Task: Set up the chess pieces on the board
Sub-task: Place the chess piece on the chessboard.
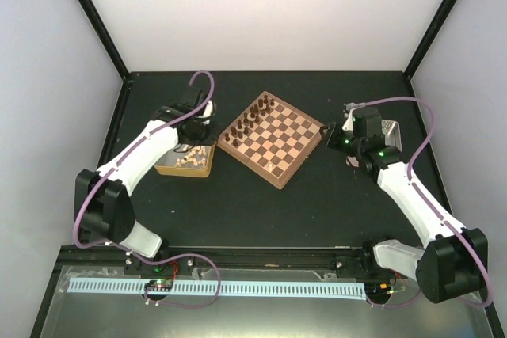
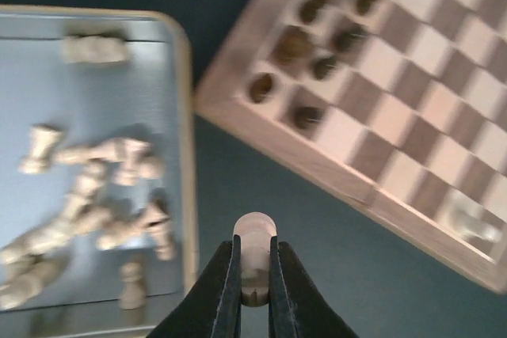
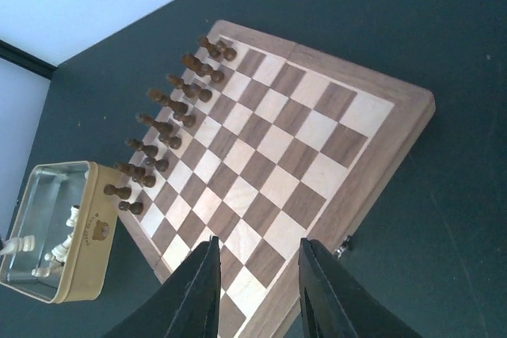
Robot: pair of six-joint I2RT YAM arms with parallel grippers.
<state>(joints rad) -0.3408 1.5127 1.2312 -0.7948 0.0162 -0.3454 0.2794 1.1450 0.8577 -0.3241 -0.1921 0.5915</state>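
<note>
The board (image 1: 271, 136) lies at mid-table, turned diagonally. Dark brown chess pieces (image 1: 255, 115) stand in two rows along its far-left side; they also show in the left wrist view (image 2: 313, 45) and the right wrist view (image 3: 170, 104). One pale piece (image 2: 475, 223) stands near the board's near corner. My left gripper (image 2: 254, 247) is shut on a pale cream piece (image 2: 255, 231), held over the dark table between the tan tray and the board (image 2: 396, 108). My right gripper (image 3: 257, 275) is open and empty above the board's (image 3: 309, 128) right edge.
The tan tray (image 1: 202, 170) left of the board holds several pale pieces (image 2: 103, 195) lying on their sides; it also shows in the right wrist view (image 3: 91, 239). A silver metal tray (image 1: 388, 134) sits behind my right gripper (image 1: 333, 137). Black frame posts stand at the back corners.
</note>
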